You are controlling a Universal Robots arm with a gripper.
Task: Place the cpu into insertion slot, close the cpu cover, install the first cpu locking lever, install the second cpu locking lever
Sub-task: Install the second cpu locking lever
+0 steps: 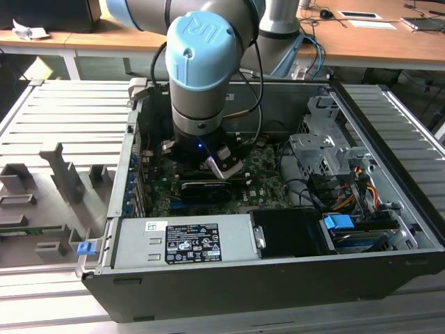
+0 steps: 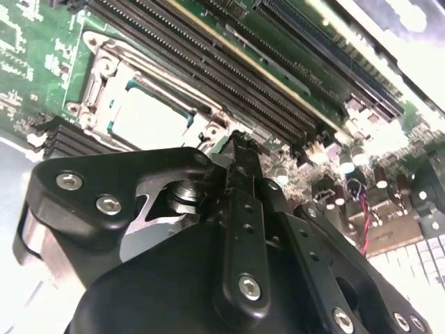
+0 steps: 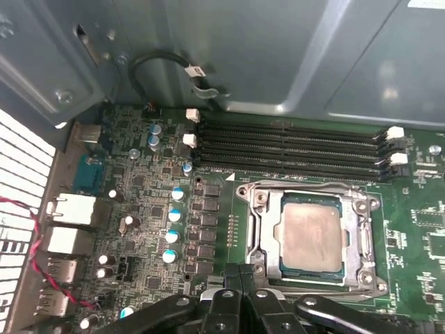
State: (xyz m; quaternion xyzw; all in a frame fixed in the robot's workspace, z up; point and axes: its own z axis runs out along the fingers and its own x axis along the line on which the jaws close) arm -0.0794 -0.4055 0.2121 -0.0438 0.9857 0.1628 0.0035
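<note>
The cpu [image 3: 313,233], a dull silver square, lies flat in the insertion slot on the green board; the slot itself is mostly hidden beneath it. The silvery cpu cover [image 3: 360,209] lies down around the chip as a frame. A thin metal lever [image 3: 306,184] runs along the frame's side that faces the memory slots. My gripper [image 3: 241,273] hovers just off the socket's corner, black fingers pressed together, shut on nothing. In the second wrist view the gripper [image 2: 240,139] hangs close above the board beside the cpu [image 2: 149,118] and cover [image 2: 104,69]. In the exterior view my arm's wrist [image 1: 201,149] reaches down into the open computer case.
Long black memory slots [image 3: 292,149] run beside the socket. Capacitors [image 3: 174,216] and rear ports [image 3: 66,209] stand on its other side, with the grey case wall [image 3: 278,56] behind. A power supply [image 1: 184,240], drive cage [image 1: 327,149] and cables [image 1: 348,195] crowd the case.
</note>
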